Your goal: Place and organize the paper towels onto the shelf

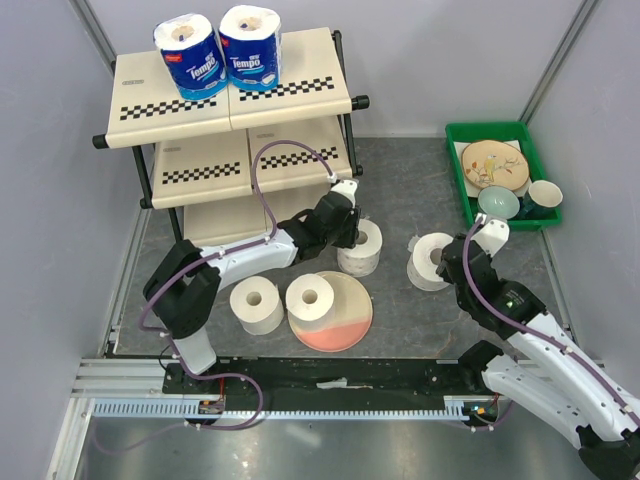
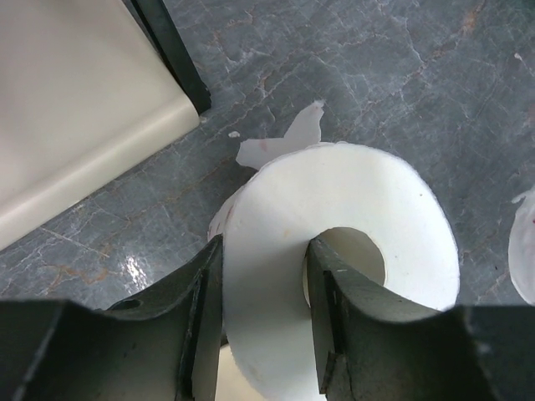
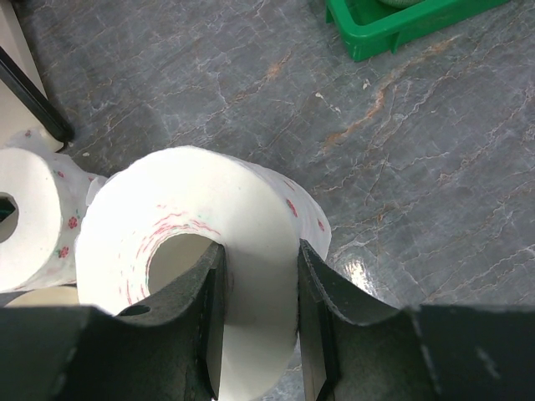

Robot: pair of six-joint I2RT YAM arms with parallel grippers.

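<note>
Pinching the wall of the roll by the shelf leg (image 1: 362, 250) (image 2: 359, 200), the left gripper (image 1: 351, 232) (image 2: 263, 267) is holding it with narrow jaws: one finger (image 2: 330, 288) is sitting inside the hollow core and the other (image 2: 196, 292) is pressing on the outside. This unwrapped toilet paper roll is standing core-up on the grey marbled table (image 1: 400, 190), just beside the front right leg of the three-tier shelf (image 1: 180, 105) (image 2: 67, 100), with a loose torn flap of paper lying next to it.

The right gripper (image 1: 453, 262) (image 3: 257, 276) is clamping the roll nearer the tray (image 1: 428, 262) (image 3: 167, 209) in the same way, one finger in the core and one outside, with the wall squeezed thin between them. That roll is also standing on the table, near the first roll and between it and the green tray (image 1: 460, 180) (image 3: 393, 33) of dishes.

Two wrapped Tempo rolls (image 1: 190, 55) are standing side by side on the shelf's top tier. A fifth roll (image 1: 310, 296) is sitting on the round pink-and-cream plate (image 1: 345, 320) in front of the arms, and a sixth roll (image 1: 256, 303) is standing on the table just left of that plate. The middle and bottom tiers are holding no rolls that can be seen from above.
</note>
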